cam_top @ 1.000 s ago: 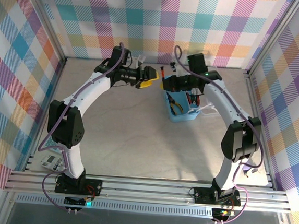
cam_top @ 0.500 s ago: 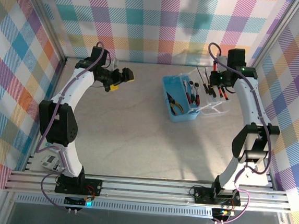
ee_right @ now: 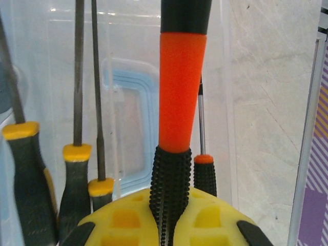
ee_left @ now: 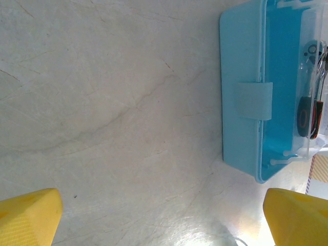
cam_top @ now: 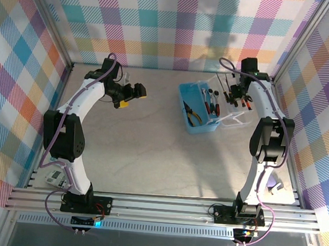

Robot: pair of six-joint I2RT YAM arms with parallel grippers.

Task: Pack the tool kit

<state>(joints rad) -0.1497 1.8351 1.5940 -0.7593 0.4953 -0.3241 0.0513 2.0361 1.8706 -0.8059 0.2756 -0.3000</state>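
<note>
Clearly spread wide at the left gripper: grips nothing, hovers over bare table left of the light blue case. Clamps shut at the right gripper on an orange-and-black handle, probably a screwdriver, above the clear lid just right of the case. Versus a second ago, sits well clear of the case on the left, farther back and right on the right.

Looking like robot lab test cell: aluminium extrusion frame enclosing marble-look tabletop, plaid cloth backdrop hanging on three sides, left arm and right arm sitting bolted onto frame, purple cables trailing.
</note>
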